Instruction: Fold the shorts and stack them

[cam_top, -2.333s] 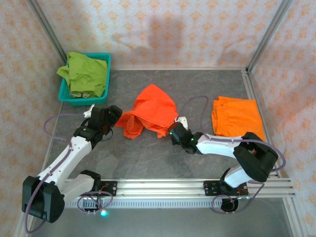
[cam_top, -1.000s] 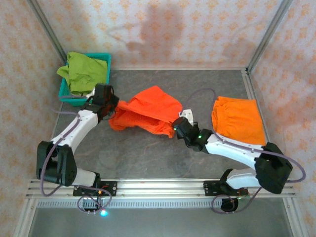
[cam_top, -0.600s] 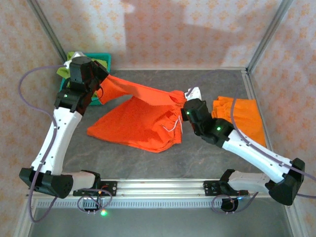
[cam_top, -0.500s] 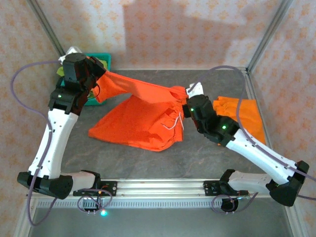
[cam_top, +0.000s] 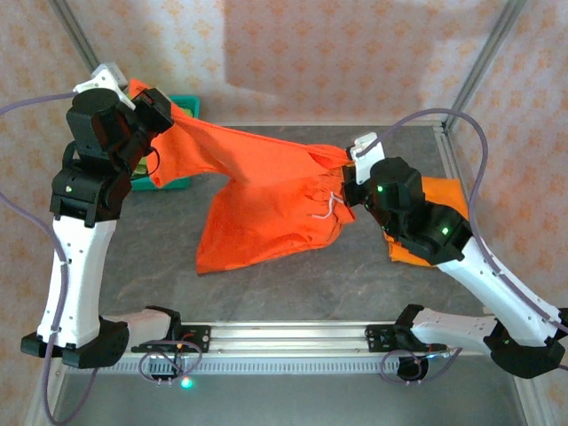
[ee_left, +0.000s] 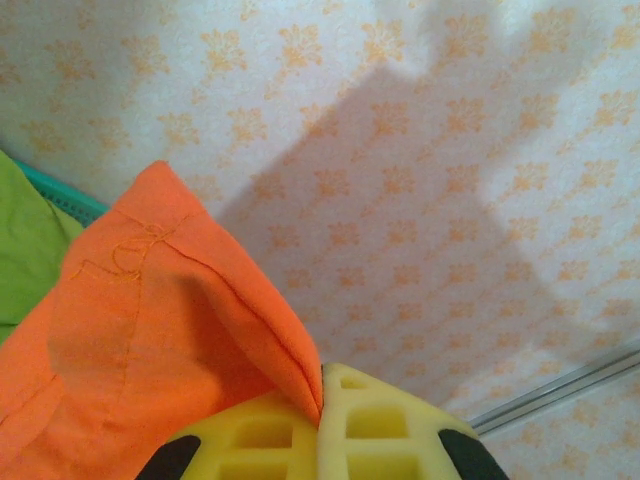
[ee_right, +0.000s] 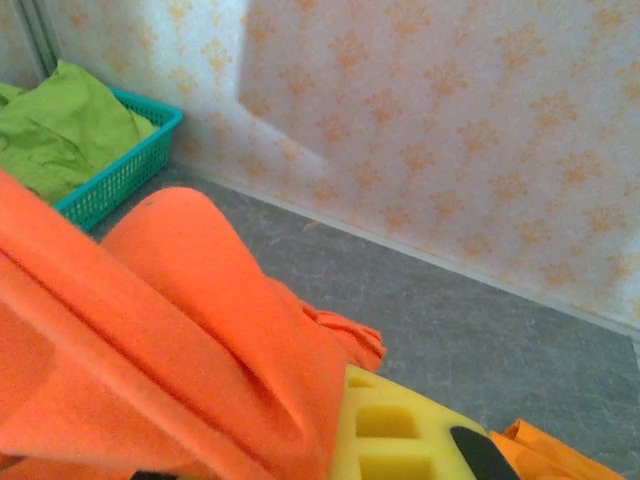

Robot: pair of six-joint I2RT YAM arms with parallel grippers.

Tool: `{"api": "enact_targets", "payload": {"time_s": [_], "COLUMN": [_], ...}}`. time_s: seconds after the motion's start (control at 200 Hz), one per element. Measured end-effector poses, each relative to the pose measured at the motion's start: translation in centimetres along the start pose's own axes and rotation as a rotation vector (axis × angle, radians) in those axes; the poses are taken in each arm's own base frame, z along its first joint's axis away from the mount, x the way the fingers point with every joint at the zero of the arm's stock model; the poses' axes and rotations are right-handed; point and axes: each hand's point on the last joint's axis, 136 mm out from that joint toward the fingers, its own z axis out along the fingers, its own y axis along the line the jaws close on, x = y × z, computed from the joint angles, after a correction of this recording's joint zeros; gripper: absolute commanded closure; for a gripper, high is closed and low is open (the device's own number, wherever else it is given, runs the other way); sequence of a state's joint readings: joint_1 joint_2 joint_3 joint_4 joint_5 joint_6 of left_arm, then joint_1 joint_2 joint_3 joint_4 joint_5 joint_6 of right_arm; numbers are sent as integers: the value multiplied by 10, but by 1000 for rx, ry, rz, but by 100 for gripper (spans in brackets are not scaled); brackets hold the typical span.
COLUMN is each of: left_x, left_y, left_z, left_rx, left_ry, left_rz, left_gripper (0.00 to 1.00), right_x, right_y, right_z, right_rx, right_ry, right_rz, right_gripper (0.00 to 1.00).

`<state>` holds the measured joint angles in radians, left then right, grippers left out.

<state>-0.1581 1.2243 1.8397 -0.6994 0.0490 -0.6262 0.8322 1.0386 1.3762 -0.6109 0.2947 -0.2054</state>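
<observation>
Now the left hand (cam_top: pixel 147 99) is shut tight on one corner of the orange shorts (cam_top: pixel 266 191). The right hand (cam_top: pixel 351 165) pinches the other corner. The shorts hang spread out over the worktop (cam_top: pixel 293 288). I think this is the spreading step. Next, they should be laid down flat.

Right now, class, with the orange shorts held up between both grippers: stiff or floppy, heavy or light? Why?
Probably floppy: the held orange shorts hang in loose folds below the taut top edge between the left gripper and right gripper. Likely light, since two corner pinches carry them. Released, they would probably slump, like the green shorts heaped in the basket.
</observation>
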Motion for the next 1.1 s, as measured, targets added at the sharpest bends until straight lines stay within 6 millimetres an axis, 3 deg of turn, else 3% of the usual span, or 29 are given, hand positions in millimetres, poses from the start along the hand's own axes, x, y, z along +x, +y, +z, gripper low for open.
{"api": "enact_targets", "payload": {"time_s": [0.165, 0.305, 0.49, 0.77, 0.871, 0.911, 0.986, 1.056, 1.101], "left_x": [8, 30, 81, 145, 156, 154, 146, 136, 133], "left_y": [-1, 9, 33, 42, 36, 32, 22, 12, 9], "left_z": [6, 27, 83, 183, 228, 248, 285, 310, 315], "left_rx": [9, -10, -78, -138, -157, -170, -178, -164, -160], "left_ry": [33, 85, 186, 266, 262, 242, 206, 167, 158], "left_rz": [2, 1, 6, 61, 97, 109, 138, 145, 150], "left_gripper": [100, 100, 100, 100, 69, 50, 25, 15, 11], "right_x": [6, 18, 59, 125, 148, 155, 164, 165, 163], "right_y": [-9, -25, -57, -104, -120, -132, -157, -180, -193], "right_z": [0, 14, 58, 124, 154, 165, 187, 204, 209], "right_rx": [55, 162, 309, 431, 462, 491, 535, 546, 543], "right_ry": [24, 81, 239, 443, 521, 552, 602, 614, 604], "right_rz": [-20, -41, -31, 95, 156, 186, 278, 385, 454], "right_gripper": [100, 100, 100, 98, 88, 83, 62, 44, 28]}}
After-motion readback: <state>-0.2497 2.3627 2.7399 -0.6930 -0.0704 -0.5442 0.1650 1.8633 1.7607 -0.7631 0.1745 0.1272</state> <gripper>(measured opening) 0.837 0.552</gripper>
